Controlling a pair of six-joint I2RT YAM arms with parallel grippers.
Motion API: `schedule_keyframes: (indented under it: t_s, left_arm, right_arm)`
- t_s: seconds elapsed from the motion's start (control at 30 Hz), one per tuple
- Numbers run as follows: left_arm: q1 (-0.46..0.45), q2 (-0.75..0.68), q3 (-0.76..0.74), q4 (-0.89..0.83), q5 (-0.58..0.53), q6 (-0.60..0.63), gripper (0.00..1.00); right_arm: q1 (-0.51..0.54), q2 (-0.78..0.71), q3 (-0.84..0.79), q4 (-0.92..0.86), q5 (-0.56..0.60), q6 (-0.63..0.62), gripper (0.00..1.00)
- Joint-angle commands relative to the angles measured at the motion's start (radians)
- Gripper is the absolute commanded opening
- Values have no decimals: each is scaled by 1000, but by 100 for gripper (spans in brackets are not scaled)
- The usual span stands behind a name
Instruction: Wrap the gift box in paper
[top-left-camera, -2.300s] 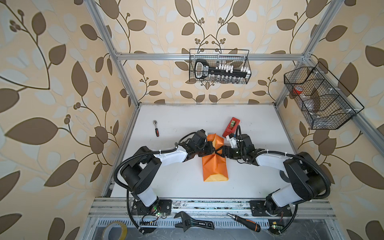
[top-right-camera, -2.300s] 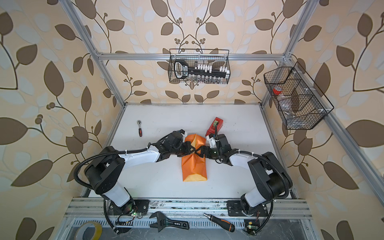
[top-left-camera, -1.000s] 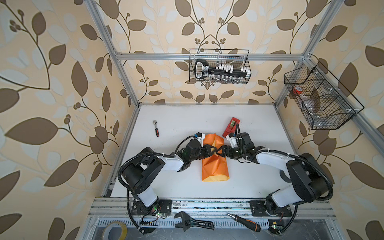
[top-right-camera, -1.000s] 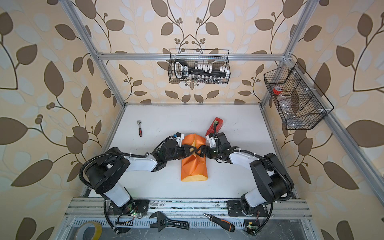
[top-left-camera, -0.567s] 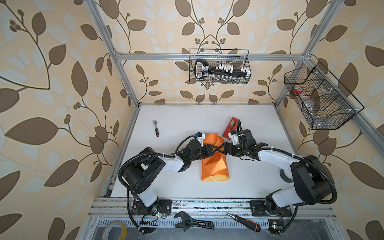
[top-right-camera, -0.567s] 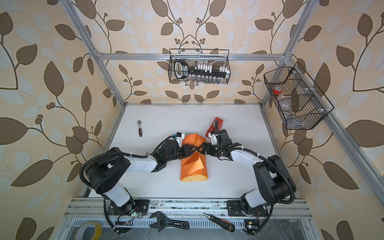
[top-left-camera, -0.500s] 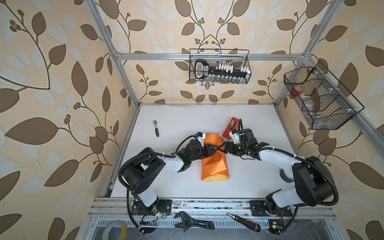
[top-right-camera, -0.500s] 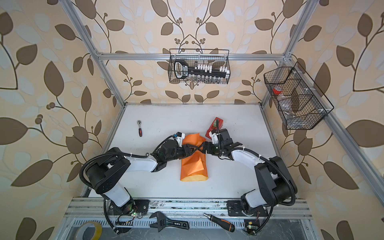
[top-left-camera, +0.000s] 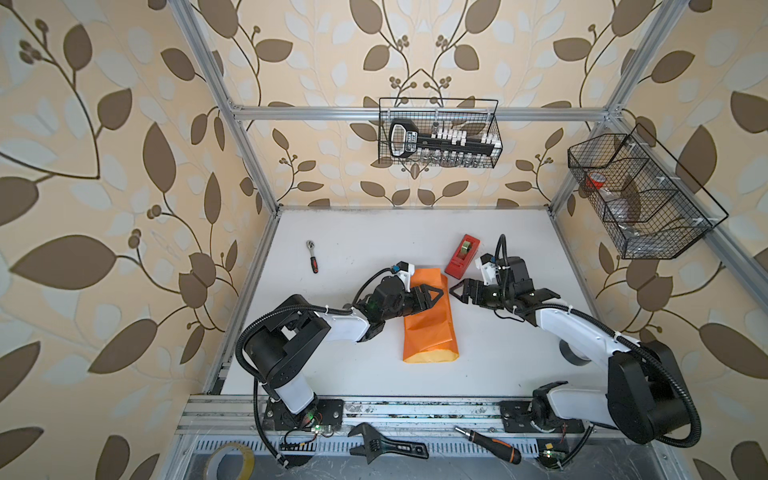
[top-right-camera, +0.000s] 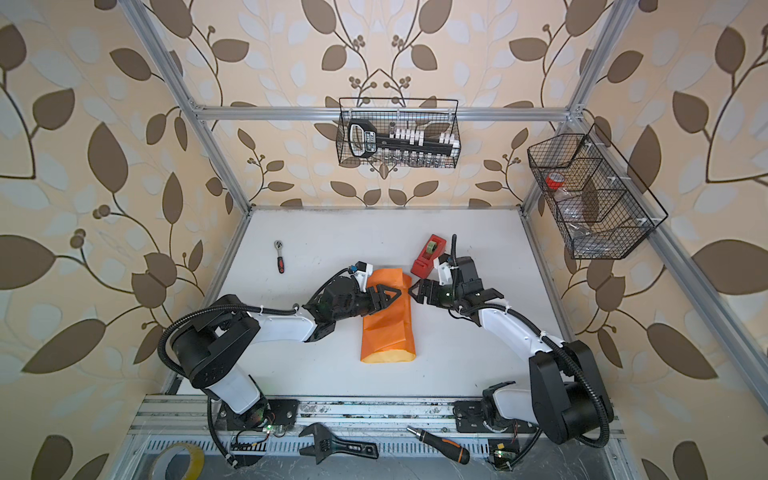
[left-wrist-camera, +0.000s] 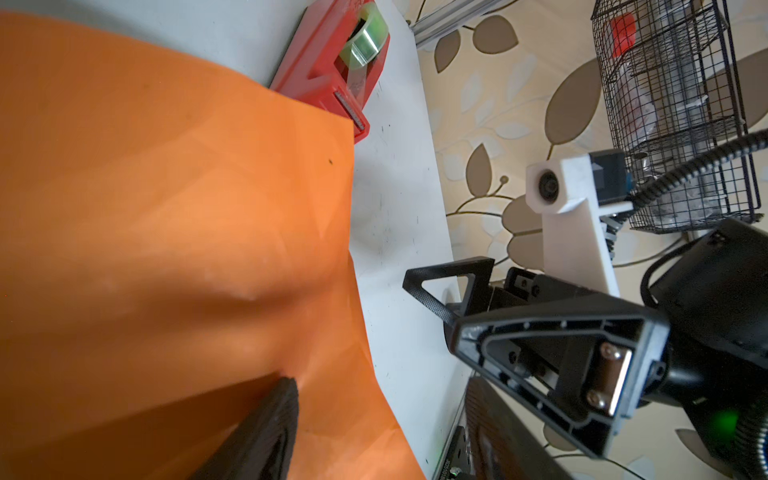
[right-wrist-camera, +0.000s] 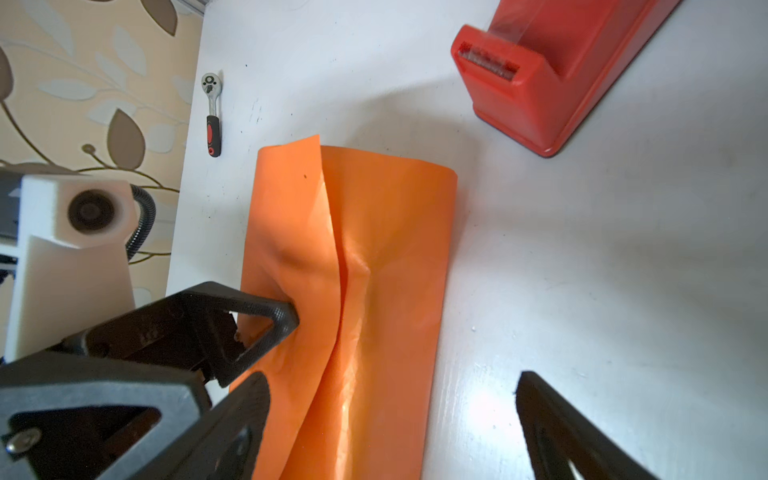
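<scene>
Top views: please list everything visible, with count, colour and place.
table: 1, white, centre
paper: 1, orange, folded, mid-table
gift box: none visible
tape dispenser: 1, red, beyond the paper
ratchet: 1, silver-black, table's far left
back basket: 1, black, back rail
side basket: 1, black, right rail
wrench: 1, black, front ledge
screwdriver: 1, black-orange, front ledge
tape roll: 1, yellowish, front-left corner
left gripper: 1, black, open, touching paper
right gripper: 1, black, open, beside paper
</scene>
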Motion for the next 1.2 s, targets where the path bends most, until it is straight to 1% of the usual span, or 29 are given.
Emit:
schedule_keyframes:
  t_s: [0.0,0.1,0.27,0.4,0.47,0.6,0.73,0.77,0.9,0.97,1.0,1.07,1.17]
  left_arm:
    - [-8,61,-53,-292,-32,33,67]
    - [-8,51,-54,-298,-32,35,67]
    - [-8,41,-52,-308,-32,38,68]
    - [-8,25,-44,-316,-29,42,68]
    - [-8,10,-33,-328,-28,47,68]
    - [-8,-32,4,-365,-25,67,69]
    - [-6,-122,57,-452,-43,114,71]
    - [-7,-159,65,-491,-64,149,72]
    - [12,-315,58,-661,-185,195,78]
    - [46,-361,49,-747,-206,208,81]
    - [66,-367,50,-780,-198,217,82]
    - [106,-350,68,-837,-147,242,83]
    - [125,-288,109,-866,-67,287,83]
  right_arm:
    - [32,0,-37,42,-29,9,95]
    - [66,26,-44,79,-40,29,96]
    - [92,80,-55,135,-56,54,96]
    - [91,124,-78,143,-39,46,95]
    - [85,145,-109,152,-41,44,93]
    - [77,149,-172,173,-30,43,90]
    - [73,143,-214,192,-22,47,89]
    - [73,145,-219,197,-23,49,88]
    - [73,147,-225,206,-33,49,87]
    - [73,144,-223,204,-30,47,87]
    - [74,143,-221,202,-30,46,87]
    - [73,143,-218,202,-30,46,87]
    - [73,148,-215,204,-29,45,87]
